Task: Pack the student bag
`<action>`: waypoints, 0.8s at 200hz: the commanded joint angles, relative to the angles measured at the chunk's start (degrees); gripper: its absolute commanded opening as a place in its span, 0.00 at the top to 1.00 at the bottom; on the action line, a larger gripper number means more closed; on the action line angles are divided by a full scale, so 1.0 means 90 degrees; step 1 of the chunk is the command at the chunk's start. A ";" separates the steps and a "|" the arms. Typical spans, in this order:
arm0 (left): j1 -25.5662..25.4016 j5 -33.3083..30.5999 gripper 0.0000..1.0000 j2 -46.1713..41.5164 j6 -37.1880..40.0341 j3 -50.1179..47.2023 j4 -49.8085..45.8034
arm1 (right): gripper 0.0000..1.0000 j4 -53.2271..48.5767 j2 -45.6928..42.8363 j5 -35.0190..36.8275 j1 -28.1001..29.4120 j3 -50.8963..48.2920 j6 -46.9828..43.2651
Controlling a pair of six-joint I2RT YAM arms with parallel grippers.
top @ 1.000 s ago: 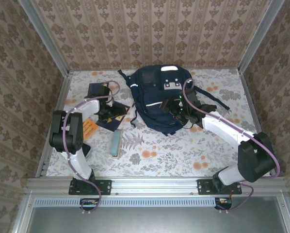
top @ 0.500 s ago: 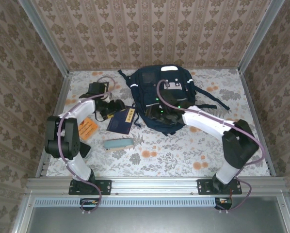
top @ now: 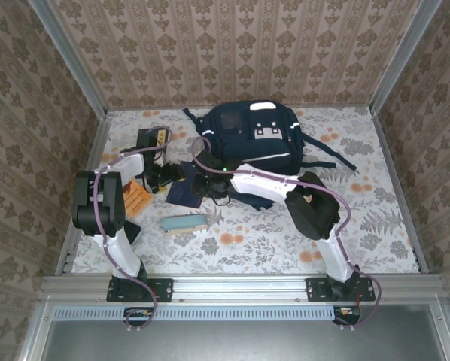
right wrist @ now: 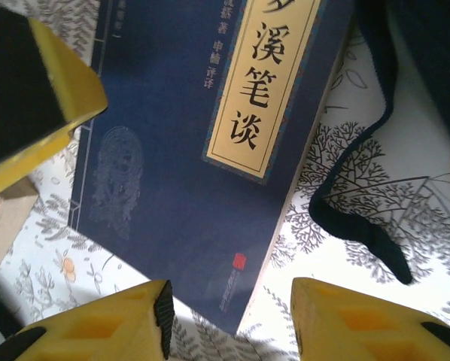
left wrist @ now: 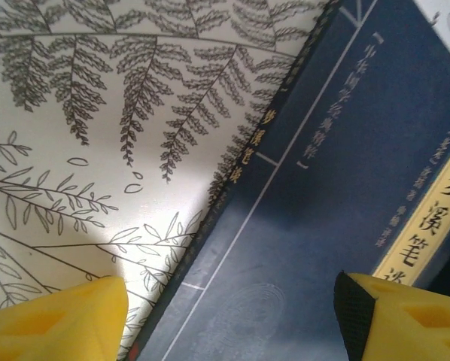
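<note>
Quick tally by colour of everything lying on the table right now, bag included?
Navy: 3, the bag and two books
Teal: 1, a box
Orange: 1, a card
Black: 1, a flat item at the far left
Total: 6

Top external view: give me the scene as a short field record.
bag: student bag, far centre of the table
book: navy book, lying flat, left of the bag
left gripper: open, above the book's edge
right gripper: open, above the book's corner
loose items: teal case, orange card
</note>
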 commanded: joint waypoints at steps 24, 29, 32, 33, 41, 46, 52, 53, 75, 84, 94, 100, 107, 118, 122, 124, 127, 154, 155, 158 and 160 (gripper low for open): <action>0.0051 0.0191 0.30 0.0135 0.0277 -0.0157 -0.0096 | 0.57 -0.0350 0.0620 -0.0008 -0.0036 0.0556 0.0453; 0.0051 0.0247 0.30 0.0138 0.0287 -0.0173 -0.0090 | 0.57 -0.0487 0.0682 0.0028 -0.0037 0.0622 0.0478; 0.0058 0.0283 0.30 0.0147 0.0295 -0.0179 -0.0086 | 0.57 -0.0562 0.0718 0.0048 -0.0035 0.0654 0.0494; 0.0054 0.0301 0.30 0.0146 0.0296 -0.0185 -0.0080 | 0.57 -0.0580 0.0730 0.0055 -0.0037 0.0663 0.0493; 0.0052 0.0453 0.30 0.0146 0.0346 -0.0207 -0.0053 | 0.55 -0.0639 0.0806 0.0061 -0.0057 0.0729 0.0505; 0.0056 0.0543 0.30 0.0141 0.0375 -0.0220 -0.0054 | 0.51 -0.0696 0.0863 0.0085 -0.0059 0.0780 0.0492; 0.0051 0.0624 0.30 0.0122 0.0409 -0.0240 -0.0054 | 0.48 -0.0775 0.0918 0.0112 -0.0079 0.0836 0.0493; 0.0051 0.0652 0.30 0.0114 0.0412 -0.0245 -0.0054 | 0.48 -0.0784 0.0928 0.0111 -0.0083 0.0837 0.0492; 0.0051 0.1123 0.30 -0.0009 0.0560 -0.0359 0.0039 | 0.47 -0.0755 0.1050 -0.0034 -0.0194 0.0852 0.0424; 0.0051 0.1330 0.31 -0.0029 0.0608 -0.0386 0.0075 | 0.48 -0.0716 0.1099 -0.0151 -0.0232 0.0849 0.0387; 0.0051 0.1490 0.32 -0.0057 0.0609 -0.0427 0.0144 | 0.50 -0.0703 0.1165 -0.0290 -0.0271 0.0875 0.0355; 0.0053 0.1602 0.33 -0.0068 0.0601 -0.0444 0.0200 | 0.51 -0.0680 0.1199 -0.0373 -0.0284 0.0880 0.0331; 0.0049 0.1740 0.34 -0.0071 0.0598 -0.0465 0.0266 | 0.53 -0.0662 0.1235 -0.0463 -0.0292 0.0895 0.0309; 0.0021 0.2027 0.36 -0.0105 0.0542 -0.0523 0.0426 | 0.55 -0.0630 0.1283 -0.0573 -0.0285 0.0916 0.0263; 0.0006 0.2157 0.37 -0.0117 0.0528 -0.0542 0.0493 | 0.55 -0.0628 0.1297 -0.0611 -0.0285 0.0926 0.0257; -0.0002 0.2221 0.37 -0.0125 0.0524 -0.0551 0.0525 | 0.56 -0.0628 0.1308 -0.0627 -0.0288 0.0931 0.0252; -0.0007 0.2289 0.38 -0.0136 0.0510 -0.0568 0.0574 | 0.56 -0.0628 0.1313 -0.0657 -0.0288 0.0936 0.0248; -0.0129 0.2829 0.42 -0.0263 0.0431 -0.0670 0.0904 | 0.59 -0.0639 0.1356 -0.0753 -0.0308 0.0939 0.0172; -0.0137 0.2853 0.42 -0.0279 0.0418 -0.0680 0.0919 | 0.59 -0.0638 0.1357 -0.0756 -0.0305 0.0938 0.0170; -0.0148 0.2920 0.43 -0.0313 0.0398 -0.0702 0.0971 | 0.60 -0.0646 0.1352 -0.0766 -0.0311 0.0937 0.0155; -0.0158 0.2963 0.43 -0.0333 0.0386 -0.0720 0.1003 | 0.60 -0.0652 0.1356 -0.0768 -0.0314 0.0936 0.0151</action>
